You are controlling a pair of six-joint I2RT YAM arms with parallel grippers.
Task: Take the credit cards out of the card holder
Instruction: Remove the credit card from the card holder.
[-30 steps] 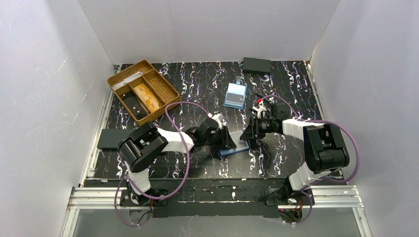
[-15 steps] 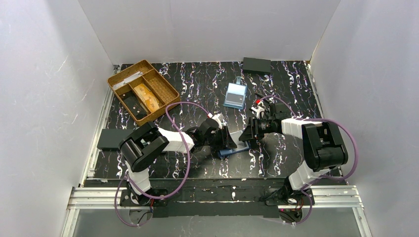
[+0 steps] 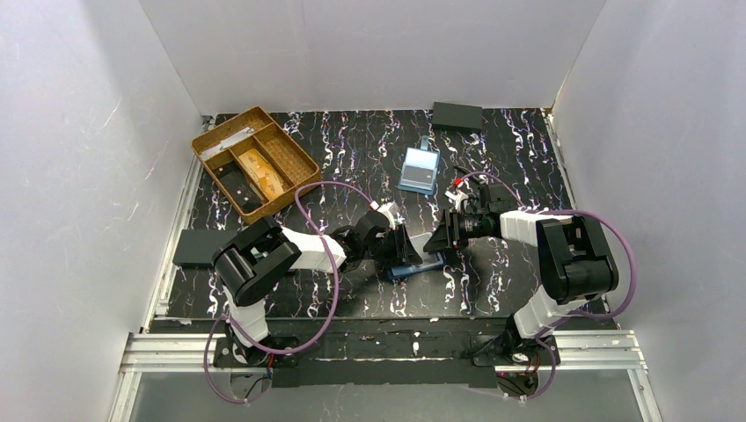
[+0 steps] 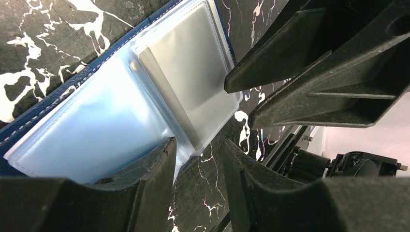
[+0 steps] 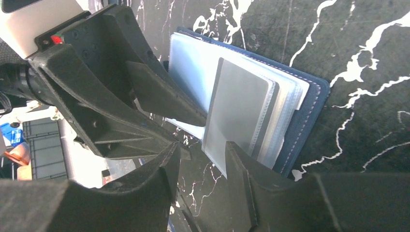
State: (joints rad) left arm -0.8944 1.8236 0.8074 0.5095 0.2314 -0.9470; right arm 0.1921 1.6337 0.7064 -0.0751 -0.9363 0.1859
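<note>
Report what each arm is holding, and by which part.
Nothing is clamped. Left fingers and right fingers stand apart at the card holder's sleeve edges.

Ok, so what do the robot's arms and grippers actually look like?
The left arm and right arm match: boxy black joints, white links, a purple cable looping beside each. The left gripper and right gripper each have two matte black, wedge-shaped plastic fingers.

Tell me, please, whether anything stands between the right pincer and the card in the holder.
Nothing visible does. The grey card lies in the holder, its corner in front of the open right pincer. The left pincer sits at the holder's other side, clear of that path.
</note>
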